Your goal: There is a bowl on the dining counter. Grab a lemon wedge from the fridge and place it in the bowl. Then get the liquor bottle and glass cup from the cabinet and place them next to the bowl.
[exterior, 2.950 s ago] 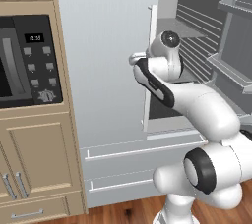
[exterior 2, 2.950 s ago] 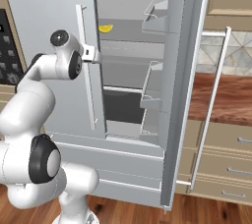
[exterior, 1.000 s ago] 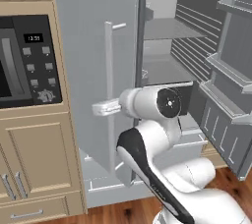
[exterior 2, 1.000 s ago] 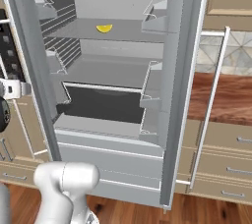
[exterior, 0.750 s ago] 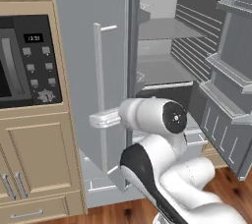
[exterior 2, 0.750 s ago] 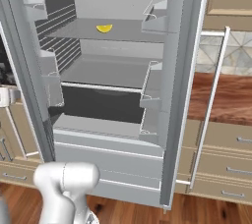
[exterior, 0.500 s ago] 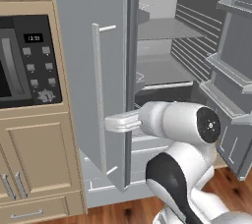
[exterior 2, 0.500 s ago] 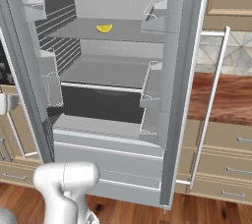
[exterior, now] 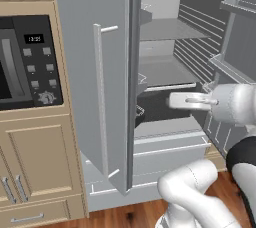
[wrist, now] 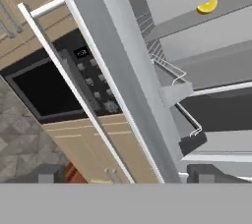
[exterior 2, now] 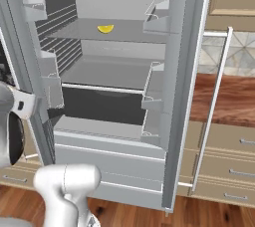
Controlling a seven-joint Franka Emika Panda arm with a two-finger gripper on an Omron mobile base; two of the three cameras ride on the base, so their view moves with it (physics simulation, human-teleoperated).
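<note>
The fridge [exterior 2: 119,121] is being shown with both doors swung wide. The lemon wedge [exterior 2: 105,29] is lying on the upper shelf [exterior 2: 94,33], towards the back. The gripper [wrist: 123,173] is being held released and grasping nothing, its fingertips [wrist: 203,173] clear of the left door's [exterior: 95,82] edge, in front of the open fridge.

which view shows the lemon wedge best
The right base view: the lemon wedge lies in plain sight on the fridge's upper shelf, seen head-on. The hand view catches it tilted, near the top edge. In the left base view the open door blocks that spot.
</note>
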